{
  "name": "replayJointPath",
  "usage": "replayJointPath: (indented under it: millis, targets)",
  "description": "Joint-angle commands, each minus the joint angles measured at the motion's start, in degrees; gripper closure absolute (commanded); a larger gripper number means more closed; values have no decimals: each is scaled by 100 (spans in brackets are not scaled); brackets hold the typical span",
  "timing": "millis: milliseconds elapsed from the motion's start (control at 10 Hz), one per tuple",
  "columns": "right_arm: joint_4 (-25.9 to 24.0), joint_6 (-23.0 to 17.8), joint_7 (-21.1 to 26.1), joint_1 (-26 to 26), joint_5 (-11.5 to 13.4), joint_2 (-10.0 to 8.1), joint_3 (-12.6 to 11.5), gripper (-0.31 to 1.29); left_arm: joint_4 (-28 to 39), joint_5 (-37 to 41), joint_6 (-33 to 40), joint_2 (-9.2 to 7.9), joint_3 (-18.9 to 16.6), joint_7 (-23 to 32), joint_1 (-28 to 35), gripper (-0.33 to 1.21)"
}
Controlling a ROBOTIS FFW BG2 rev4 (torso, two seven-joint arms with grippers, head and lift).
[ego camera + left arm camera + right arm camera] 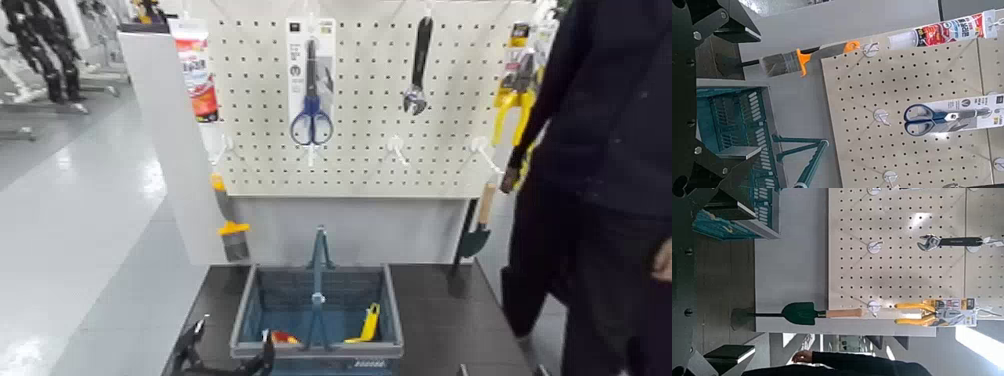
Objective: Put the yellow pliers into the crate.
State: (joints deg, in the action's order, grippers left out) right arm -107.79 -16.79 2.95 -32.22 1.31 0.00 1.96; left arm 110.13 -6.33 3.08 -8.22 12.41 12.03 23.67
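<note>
The yellow pliers [513, 92] hang on their card at the upper right of the pegboard [365, 110], next to a person; the right wrist view shows the yellow pliers [924, 312] on a hook. The blue-grey crate [250, 318] stands on the dark table below the board, its tall handle upright. My left gripper [226, 355] hovers open and empty at the crate's near left corner, with the crate [731, 125] just beyond its fingers. My right gripper [735, 278] only just shows at the bottom edge of the head view. In its own view its fingers stand apart and empty, well short of the pliers.
A person in dark clothes [600, 170] stands at the right, close to the pliers. Blue scissors [311, 110], a wrench [418, 65], a tube [197, 70], a brush [230, 225] and a trowel [475, 225] hang around the board. A small yellow piece [369, 325] lies in the crate.
</note>
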Motion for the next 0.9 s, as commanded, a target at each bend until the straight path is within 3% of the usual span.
replayJointPath:
  millis: [100, 300, 900]
  targets:
    - [-260, 598, -215, 243, -350, 79, -407, 11, 0, 9, 9, -4, 7, 1, 6, 28]
    - [-462, 1169, -462, 506, -482, 105, -776, 11, 0, 9, 9, -31, 42, 36, -12, 28]
    - [-761, 1943, -1411, 1473, -544, 44, -1690, 11, -9, 9, -18, -13, 68, 36, -64, 28]
